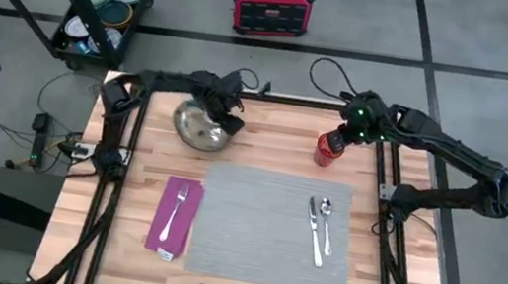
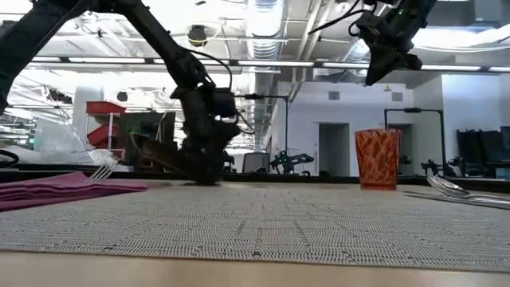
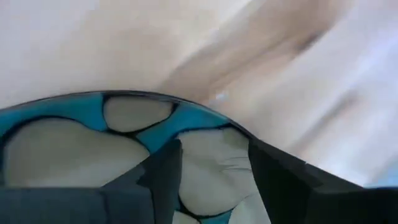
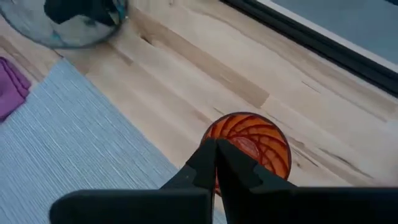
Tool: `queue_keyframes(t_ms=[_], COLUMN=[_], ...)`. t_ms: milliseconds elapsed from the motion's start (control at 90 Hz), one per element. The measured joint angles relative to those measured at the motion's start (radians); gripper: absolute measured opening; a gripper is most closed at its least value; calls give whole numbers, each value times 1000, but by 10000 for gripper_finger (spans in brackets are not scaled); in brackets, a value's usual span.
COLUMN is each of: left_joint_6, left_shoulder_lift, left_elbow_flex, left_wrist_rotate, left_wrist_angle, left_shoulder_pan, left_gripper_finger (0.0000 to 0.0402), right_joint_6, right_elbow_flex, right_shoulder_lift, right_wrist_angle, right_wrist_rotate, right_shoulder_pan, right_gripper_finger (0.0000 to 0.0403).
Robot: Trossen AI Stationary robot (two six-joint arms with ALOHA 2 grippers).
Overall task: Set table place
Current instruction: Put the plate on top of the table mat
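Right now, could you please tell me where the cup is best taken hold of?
Probably by its rim, from straight above: the cup stands upright, mouth open, off the mat, and the right tool, shut, hangs above it. One finger inside the wall, one outside. The left tool is open at the tilted plate.

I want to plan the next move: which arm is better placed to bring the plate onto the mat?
The left. Its gripper is already at the plate, fingers over its rim, beyond the empty middle of the mat. The right gripper hangs shut above the cup.
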Motion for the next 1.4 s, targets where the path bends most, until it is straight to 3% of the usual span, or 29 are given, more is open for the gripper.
queue_keyframes(t_ms=[100,267,556,711,800,867,911,1167,1400], left_joint_6=[-64,-103,-148,-112,-34,-23,-29,-247,-356], left_shoulder_lift=[1,2,9,-87,-209,-292,-341,-519,-526], left_elbow_flex=[0,-2,1,32,28,-13,-57,-383,-518], left_wrist_rotate=[62,81,152,176,4,-166,-207,-95,-27], left_wrist_angle=[92,212,344,158,0,-93,-107,49,126], left_shoulder_pan=[-37,-88,-99,-92,-90,-83,-66,91,173], left_gripper_finger=[171,171,171,171,169,165,163,162,162], right_joint_6=[-1,-1,0,7,7,7,7,-3,-16], right_elbow_flex=[0,0,0,0,0,0,0,0,0], right_shoulder_lift=[0,0,0,0,0,0,0,0,0], right_wrist_angle=[0,2,11,-11,-47,-63,-65,-10,-17], right_wrist_rotate=[0,0,0,1,16,36,53,60,55], right_shoulder_pan=[0,0,2,11,12,12,14,20,30], right_gripper_finger=[0,0,0,0,0,0,0,0,0])
